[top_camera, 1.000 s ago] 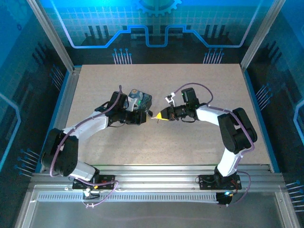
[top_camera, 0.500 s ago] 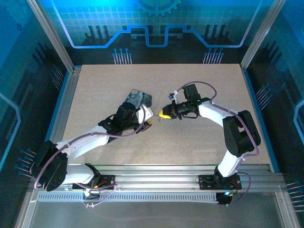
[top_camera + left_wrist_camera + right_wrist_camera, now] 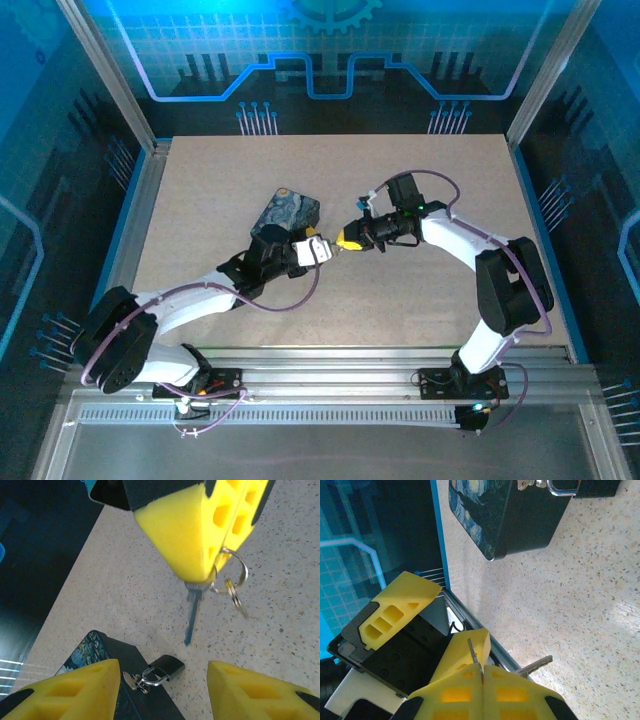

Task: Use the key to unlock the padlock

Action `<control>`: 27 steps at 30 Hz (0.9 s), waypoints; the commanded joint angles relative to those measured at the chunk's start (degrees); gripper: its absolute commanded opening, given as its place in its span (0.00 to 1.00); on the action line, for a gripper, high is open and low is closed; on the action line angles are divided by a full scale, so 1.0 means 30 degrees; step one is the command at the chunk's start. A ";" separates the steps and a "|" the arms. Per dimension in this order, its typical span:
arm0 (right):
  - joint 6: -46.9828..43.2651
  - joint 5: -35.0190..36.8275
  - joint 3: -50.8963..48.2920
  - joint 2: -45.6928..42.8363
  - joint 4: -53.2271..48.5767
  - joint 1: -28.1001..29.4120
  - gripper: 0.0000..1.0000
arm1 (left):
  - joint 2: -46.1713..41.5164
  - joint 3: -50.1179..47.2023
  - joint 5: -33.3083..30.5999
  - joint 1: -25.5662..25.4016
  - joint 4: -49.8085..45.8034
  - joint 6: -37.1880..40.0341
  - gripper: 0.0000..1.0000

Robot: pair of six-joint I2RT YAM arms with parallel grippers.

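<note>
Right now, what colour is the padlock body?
The padlock body is plain black, with no pattern; it shows best in the left wrist view.

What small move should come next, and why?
Probably the left gripper should move to the key and close its jaws on it, to take it over: they stand open with it ahead between them, and the key, pinched in the right gripper, hangs apart from the padlock.

Bright, even light on the tabletop [image 3: 420,300]; blue glow behind; perhaps reflected glare in right wrist view.
</note>
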 commanded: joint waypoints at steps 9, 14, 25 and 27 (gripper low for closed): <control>0.0767 0.0437 0.0344 -0.0411 -0.0195 0.0671 0.00 | 0.0863 0.0099 -0.0576 -0.0564 0.1519 0.0770 0.45; 0.0981 0.0419 0.0153 -0.0368 0.0070 0.0700 0.00 | 0.0734 -0.0089 -0.0681 -0.0955 0.1868 0.0700 0.37; 0.1129 0.0297 0.0043 -0.0412 0.0324 0.0695 0.00 | 0.1051 0.0068 -0.1047 -0.1396 0.2000 0.0968 0.26; 0.1144 0.0229 0.0008 -0.0441 0.0410 0.0688 0.00 | 0.1221 0.0271 -0.1162 -0.1393 0.1729 0.1052 0.20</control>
